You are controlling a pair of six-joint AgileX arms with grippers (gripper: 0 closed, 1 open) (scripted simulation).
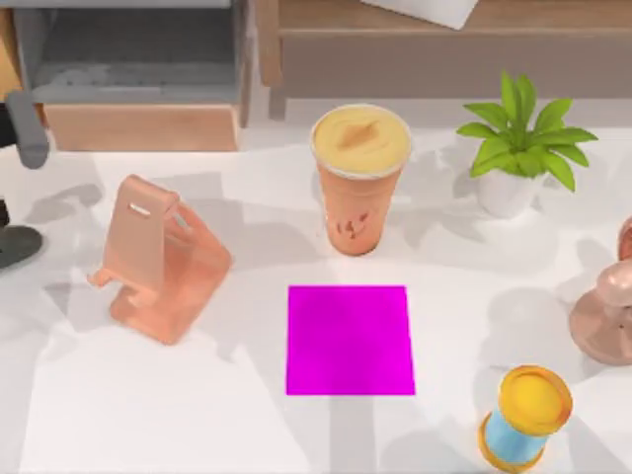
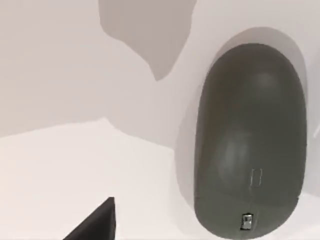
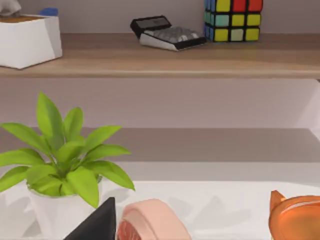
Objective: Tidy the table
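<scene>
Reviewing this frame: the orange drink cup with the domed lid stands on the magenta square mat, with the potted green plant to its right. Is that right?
Not quite. In the top view the orange drink cup with the domed lid stands on the bare white table, just beyond the magenta square mat, not on it. The potted green plant is indeed to its right.

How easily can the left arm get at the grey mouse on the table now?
Probably yes. The left wrist view looks straight down on the grey mouse, which lies alone on the bare white table; nothing stands between it and the left gripper's dark fingertip.
</scene>
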